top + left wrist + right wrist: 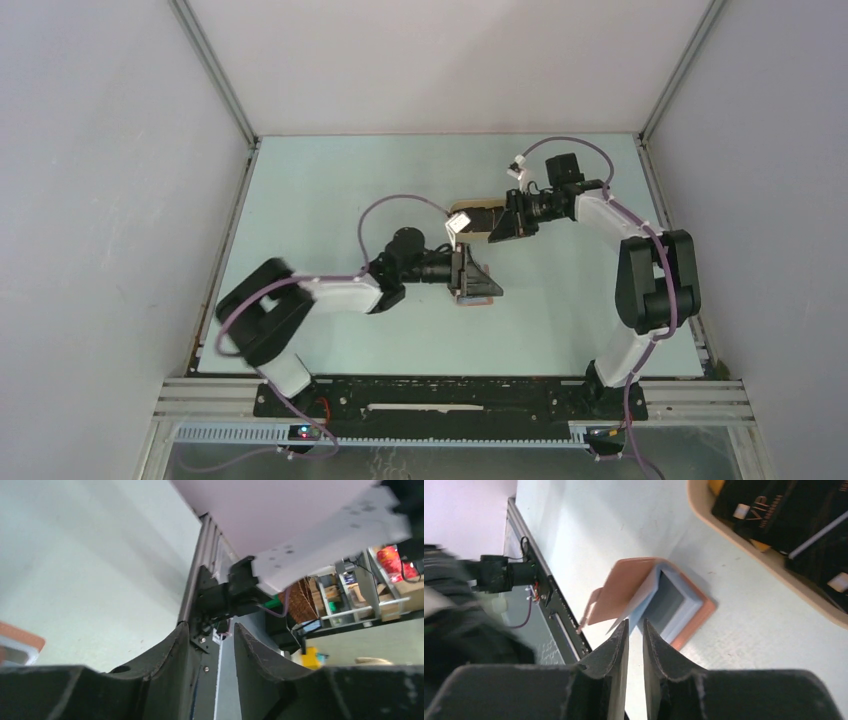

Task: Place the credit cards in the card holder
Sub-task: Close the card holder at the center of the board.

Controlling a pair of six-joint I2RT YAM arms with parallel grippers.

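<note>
Our right jaws are hovering narrowly parted, empty, just short of the open reddish-brown leather card holder (649,597); our left jaws are standing open, empty

Table (330,200): pale mint-green top, matte, faintly speckled. Two items lie directly on it. Beige oval tray (724,530) near the table centre. Reddish-brown card holder (684,622) near the tray, on its side toward the arm bases, not touching; lower flap flat on the table, upper flap raised, bluish-grey pockets showing.
</note>
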